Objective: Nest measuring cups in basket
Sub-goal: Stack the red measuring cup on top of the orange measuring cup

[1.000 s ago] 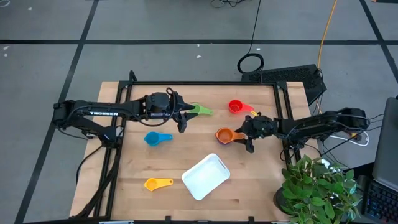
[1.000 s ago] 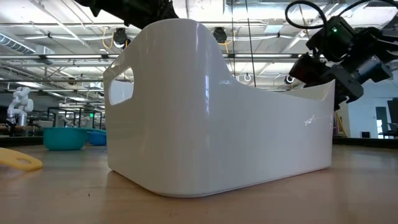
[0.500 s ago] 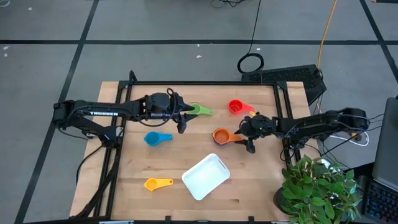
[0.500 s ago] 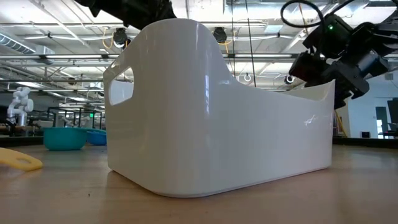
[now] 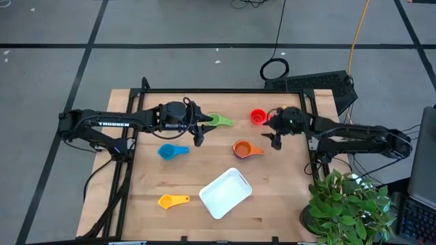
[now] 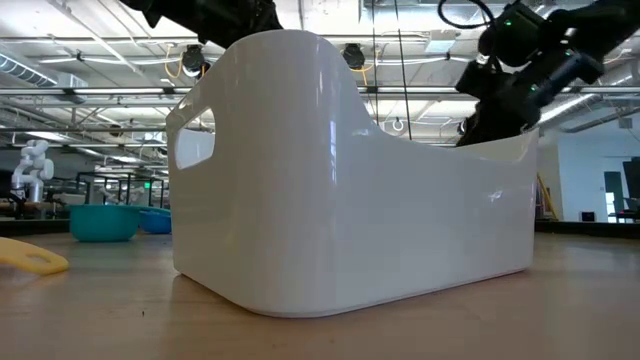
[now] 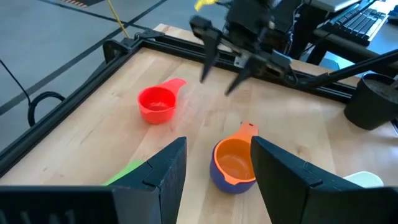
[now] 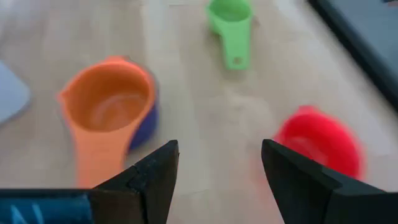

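The white basket (image 5: pixel 225 192) stands on the near middle of the table, nothing showing in it. The orange cup (image 5: pixel 243 148) sits nested in the navy cup (image 8: pixel 147 126). The red cup (image 5: pixel 257 116) and green cup (image 5: pixel 219 120) rest farther back, the blue cup (image 5: pixel 172 151) to the left, the yellow cup (image 5: pixel 174 201) near the front. My right gripper (image 5: pixel 271 131) hangs open above the table between the red and orange cups (image 8: pixel 217 163). My left gripper (image 5: pixel 200 128) waits open just left of the green cup (image 7: pixel 217 177).
A black frame rail (image 5: pixel 225 90) borders the table's far and side edges. A potted plant (image 5: pixel 347 204) stands off the near right corner. Bare wood lies between the cups and the basket (image 6: pixel 350 180), which blocks most of the low view.
My right gripper has drawn back from the orange cup's handle, rising and moving toward the table's far edge until it is level with the red cup. The orange cup stays on the table. My left arm has kept still.
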You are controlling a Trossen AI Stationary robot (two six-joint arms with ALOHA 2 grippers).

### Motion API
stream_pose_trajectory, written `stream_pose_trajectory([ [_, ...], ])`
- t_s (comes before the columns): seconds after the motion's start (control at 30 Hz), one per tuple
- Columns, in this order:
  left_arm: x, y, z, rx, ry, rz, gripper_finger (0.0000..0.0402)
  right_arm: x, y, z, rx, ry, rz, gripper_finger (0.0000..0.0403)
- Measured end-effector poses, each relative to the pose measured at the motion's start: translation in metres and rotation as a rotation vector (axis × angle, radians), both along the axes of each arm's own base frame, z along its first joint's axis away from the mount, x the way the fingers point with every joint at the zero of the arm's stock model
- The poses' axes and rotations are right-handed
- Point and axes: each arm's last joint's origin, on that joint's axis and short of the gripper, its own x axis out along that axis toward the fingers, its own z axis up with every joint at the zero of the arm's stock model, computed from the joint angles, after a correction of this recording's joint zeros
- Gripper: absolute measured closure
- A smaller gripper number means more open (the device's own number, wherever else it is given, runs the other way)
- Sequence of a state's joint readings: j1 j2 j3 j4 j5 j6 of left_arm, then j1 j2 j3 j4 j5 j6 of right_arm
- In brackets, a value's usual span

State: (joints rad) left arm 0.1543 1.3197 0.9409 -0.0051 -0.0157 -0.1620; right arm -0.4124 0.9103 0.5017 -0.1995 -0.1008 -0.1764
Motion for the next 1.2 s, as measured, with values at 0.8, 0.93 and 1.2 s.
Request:
stream_pose_trajectory([
  [0.8, -0.001, -0.001, -0.002, 0.016, 0.026, -0.057, 0.0220, -0.012, -0.066, -0.015, 0.030, 0.259, -0.161, 0.0179],
  [0.93, -0.001, -0.002, -0.002, 0.023, 0.027, -0.076, 0.0220, -0.014, -0.071, -0.011, 0.057, 0.306, -0.171, 0.0179],
  [1.2, -0.001, -0.002, -0.003, 0.042, 0.034, -0.097, 0.0220, -0.016, -0.082, -0.009, 0.097, 0.355, -0.158, 0.0177],
])
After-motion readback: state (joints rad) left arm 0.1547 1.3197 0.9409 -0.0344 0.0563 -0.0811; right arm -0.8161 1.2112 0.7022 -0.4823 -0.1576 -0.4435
